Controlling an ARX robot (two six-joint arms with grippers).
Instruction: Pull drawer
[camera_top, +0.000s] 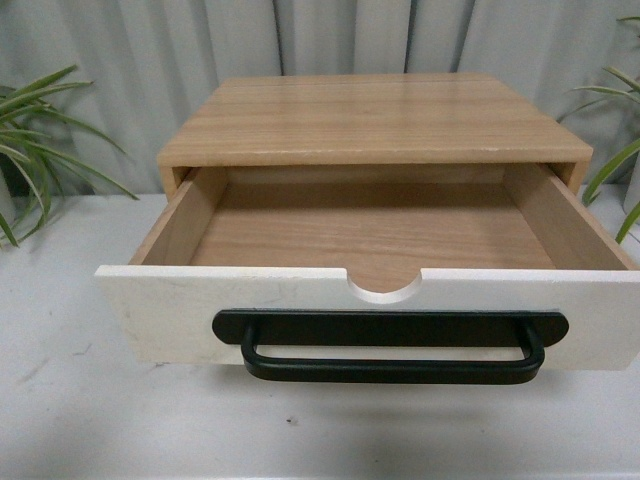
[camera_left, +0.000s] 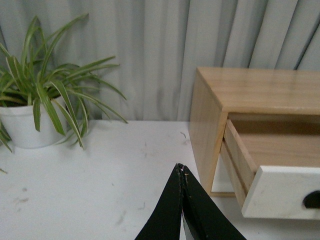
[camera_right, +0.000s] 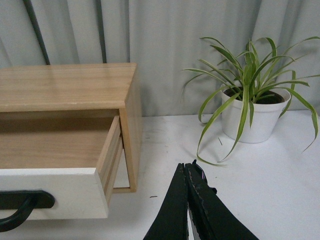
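Observation:
The drawer (camera_top: 180, 310) stands pulled far out of its light wood cabinet (camera_top: 370, 120), showing an empty wood bottom. Its white front carries a long black bar handle (camera_top: 390, 345) and a semicircular notch (camera_top: 385, 288) in the top edge. Neither arm shows in the front view. My left gripper (camera_left: 181, 170) is shut on nothing, over the white table to the left of the drawer (camera_left: 282, 192), apart from it. My right gripper (camera_right: 187, 167) is shut and empty too, to the right of the drawer (camera_right: 55, 192), clear of the handle (camera_right: 20, 205).
A potted spider plant (camera_left: 30, 125) stands at the table's back left and another (camera_right: 250, 112) at the back right. A grey curtain (camera_top: 130, 40) hangs behind the cabinet. The white table (camera_top: 60, 420) runs in front of the drawer.

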